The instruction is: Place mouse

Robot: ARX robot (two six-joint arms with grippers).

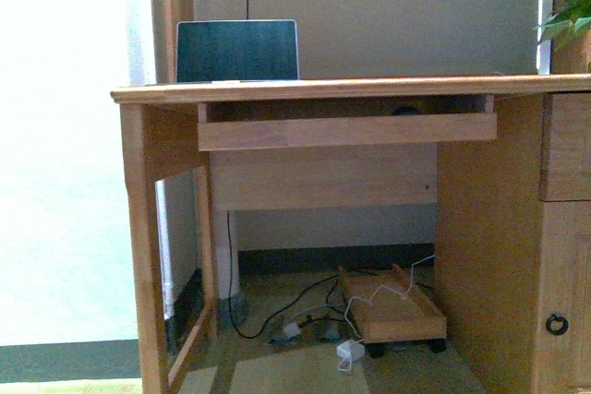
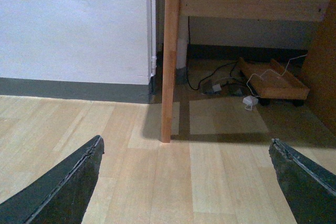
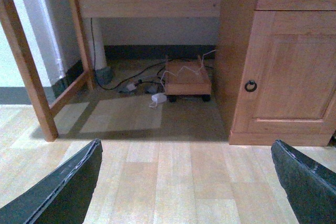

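Dark mouse on tray, heading unclear

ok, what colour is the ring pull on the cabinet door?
Black ring pull, against the light wooden door; it shows best in the right wrist view.

Both wrists tilt forward and down: the left gripper has its jaws spread wide and empty, and the right gripper is spread just as wide.
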